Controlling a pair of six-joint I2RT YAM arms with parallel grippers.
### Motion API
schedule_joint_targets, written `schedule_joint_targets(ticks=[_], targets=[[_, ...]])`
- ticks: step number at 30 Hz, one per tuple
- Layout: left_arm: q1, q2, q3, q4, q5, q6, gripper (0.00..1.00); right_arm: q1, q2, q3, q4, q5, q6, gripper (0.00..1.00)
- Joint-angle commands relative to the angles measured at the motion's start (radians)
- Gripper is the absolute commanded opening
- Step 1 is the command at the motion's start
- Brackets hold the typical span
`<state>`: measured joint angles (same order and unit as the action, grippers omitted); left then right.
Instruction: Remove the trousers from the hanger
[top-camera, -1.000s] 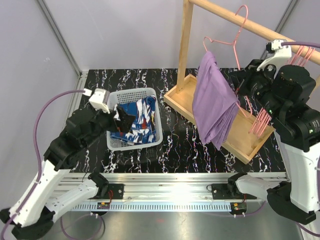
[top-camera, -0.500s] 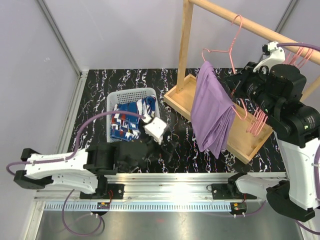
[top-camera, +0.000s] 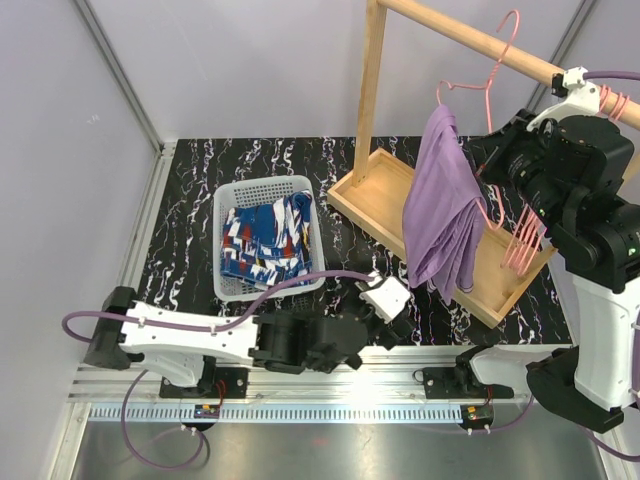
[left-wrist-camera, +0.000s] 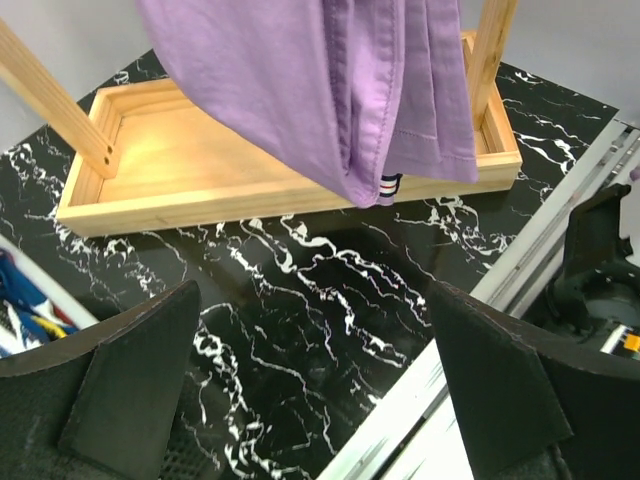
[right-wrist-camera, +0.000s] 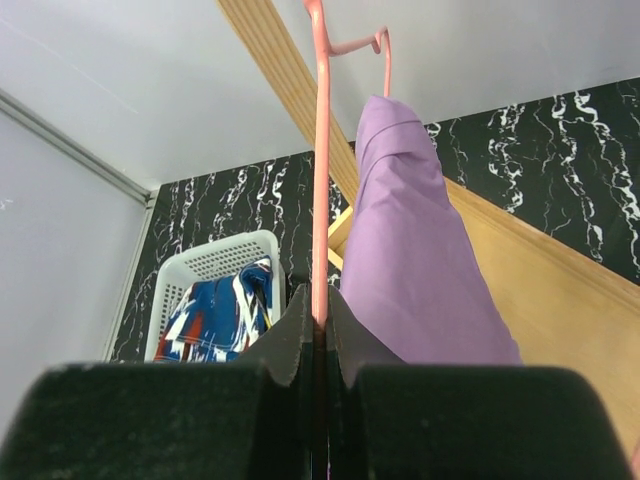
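Lilac trousers (top-camera: 440, 205) swung slightly right with pink hanger (right-wrist-camera: 320, 150), draped over it above wooden tray (top-camera: 385, 182). Right tool (right-wrist-camera: 320, 320) pinches hanger wire. Blue trousers (top-camera: 265, 245) in basket (top-camera: 262, 186). Left tool (left-wrist-camera: 315, 370) moved off basket, jaws wide, empty, well above surface (top-camera: 190, 200).

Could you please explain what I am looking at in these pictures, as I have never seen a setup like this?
These are two robot arms bolted to the near edge of a black marbled table. One picture looks down from above; the other two come from small cameras on each wrist. On the table stand a white basket holding blue patterned trousers and a wooden rack. The right gripper is shut on a pink hanger with purple trousers draped over it. The left gripper is open, empty, well above the table and facing those trousers.
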<state>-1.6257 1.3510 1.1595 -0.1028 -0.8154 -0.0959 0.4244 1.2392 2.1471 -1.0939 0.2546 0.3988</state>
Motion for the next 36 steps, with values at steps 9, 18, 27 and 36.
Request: schedule_joint_targets(ticks=[9,18,27,36], targets=[[0.096,0.122,0.061,0.316,0.064,0.018,0.99,-0.001,-0.020,0.043,0.089,0.086,0.049,0.00],[0.116,0.230,0.152,0.322,0.058,0.053,0.99,-0.001,-0.027,0.042,0.097,0.143,0.035,0.00],[0.171,0.204,0.094,0.314,0.039,0.048,0.97,-0.003,-0.046,0.045,0.104,0.118,0.008,0.00],[0.214,0.244,0.140,0.334,0.067,0.044,0.96,-0.003,-0.044,0.043,0.126,0.089,0.040,0.00]])
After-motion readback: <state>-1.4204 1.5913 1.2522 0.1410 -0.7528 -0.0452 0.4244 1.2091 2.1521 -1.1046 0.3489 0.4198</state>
